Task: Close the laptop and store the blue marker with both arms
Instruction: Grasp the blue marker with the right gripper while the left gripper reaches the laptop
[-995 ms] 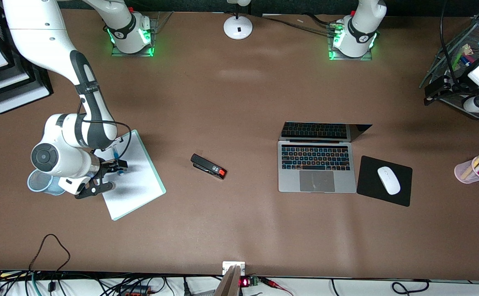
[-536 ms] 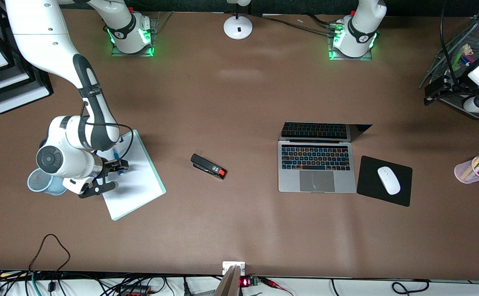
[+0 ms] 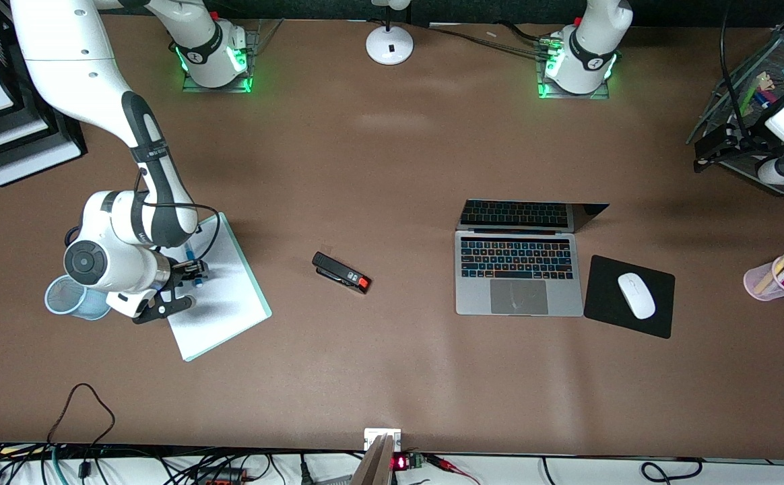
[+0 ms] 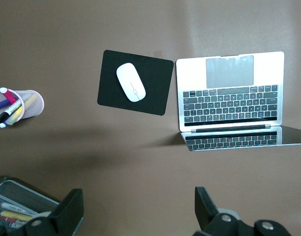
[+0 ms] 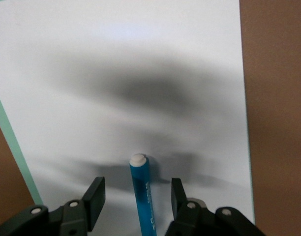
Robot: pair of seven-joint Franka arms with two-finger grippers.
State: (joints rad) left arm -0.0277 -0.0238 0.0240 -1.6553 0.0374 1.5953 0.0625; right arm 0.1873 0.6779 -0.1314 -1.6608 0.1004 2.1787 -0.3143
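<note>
Now blue marker [image 5: 142, 191] lying on white notepad [image 3: 220, 296] at the right arm's end of the surface [image 3: 392, 377], straddled by open right gripper [image 5: 135, 199], not yet pinched; round barrel likely to roll aside if one finger touches first. Laptop [image 3: 518, 279] open; left gripper [image 4: 135, 209] open, waiting above bare desk beside wire basket [image 3: 769, 87]

Left gripper [image 4: 135, 211] hangs above the bare brown desk [image 4: 116, 147], jaws spread wide, nothing between them. Laptop [image 4: 231, 93] open, keys reflected in the screen. Black mouse pad [image 4: 155, 96] just beside it, white mouse [image 4: 131, 82] on top. Pink pen cup [image 4: 23, 104] well apart from the pad; mesh tray [image 4: 17, 199] near the cup.
</note>
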